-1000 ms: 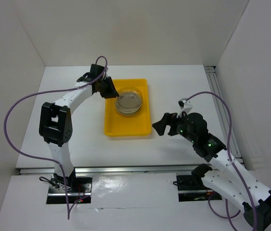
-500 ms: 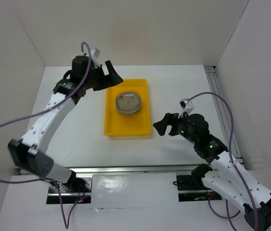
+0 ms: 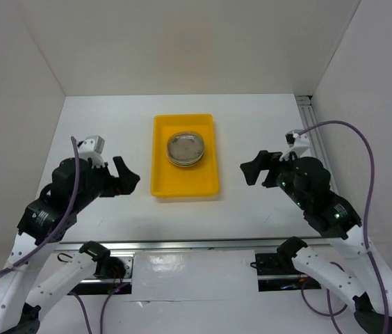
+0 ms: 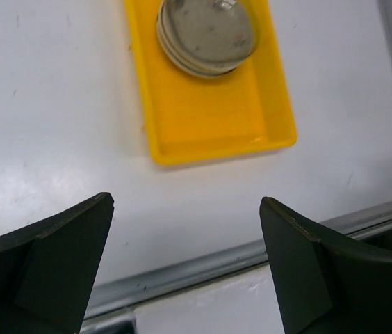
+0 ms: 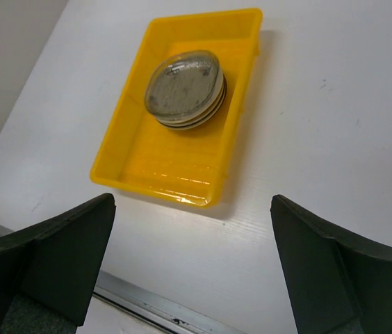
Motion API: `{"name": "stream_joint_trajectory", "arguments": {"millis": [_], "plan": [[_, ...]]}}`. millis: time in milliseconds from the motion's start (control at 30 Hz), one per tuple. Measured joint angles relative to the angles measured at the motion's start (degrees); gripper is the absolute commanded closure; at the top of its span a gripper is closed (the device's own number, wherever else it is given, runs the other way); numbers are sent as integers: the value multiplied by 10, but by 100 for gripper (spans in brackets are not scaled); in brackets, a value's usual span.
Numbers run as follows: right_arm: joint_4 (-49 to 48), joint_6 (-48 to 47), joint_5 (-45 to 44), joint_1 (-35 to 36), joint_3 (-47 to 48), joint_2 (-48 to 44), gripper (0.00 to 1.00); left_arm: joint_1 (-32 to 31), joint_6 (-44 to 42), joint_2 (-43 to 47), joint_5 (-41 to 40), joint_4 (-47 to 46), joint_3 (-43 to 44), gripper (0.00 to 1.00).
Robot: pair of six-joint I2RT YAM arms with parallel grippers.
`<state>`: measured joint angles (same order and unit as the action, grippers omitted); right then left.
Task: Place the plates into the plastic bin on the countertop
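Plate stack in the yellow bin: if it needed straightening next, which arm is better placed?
Right, marginally. The left pincer and right pincer both hang open and empty beside the bin. The right wrist view frames the whole stack; the left's crops it.

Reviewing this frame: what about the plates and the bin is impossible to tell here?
Plate count: in every view the top plate covers those under it; only edges show.
Lower plates, their colours: same reason, right wrist view included.
Bin far end: cut off by the left wrist view's top edge.
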<state>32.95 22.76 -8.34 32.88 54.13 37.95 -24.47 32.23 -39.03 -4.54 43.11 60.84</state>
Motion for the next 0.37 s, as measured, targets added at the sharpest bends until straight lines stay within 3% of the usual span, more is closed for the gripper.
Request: {"name": "stream_joint_trajectory", "arguments": {"millis": [167,367], "plan": [[71,-8,-25,0,63,-47,0,0,-8,65,-31,98,7,0],[118,-8,-41,0,71,-84,0,0,-5,110,-54,144,26,0]]}}
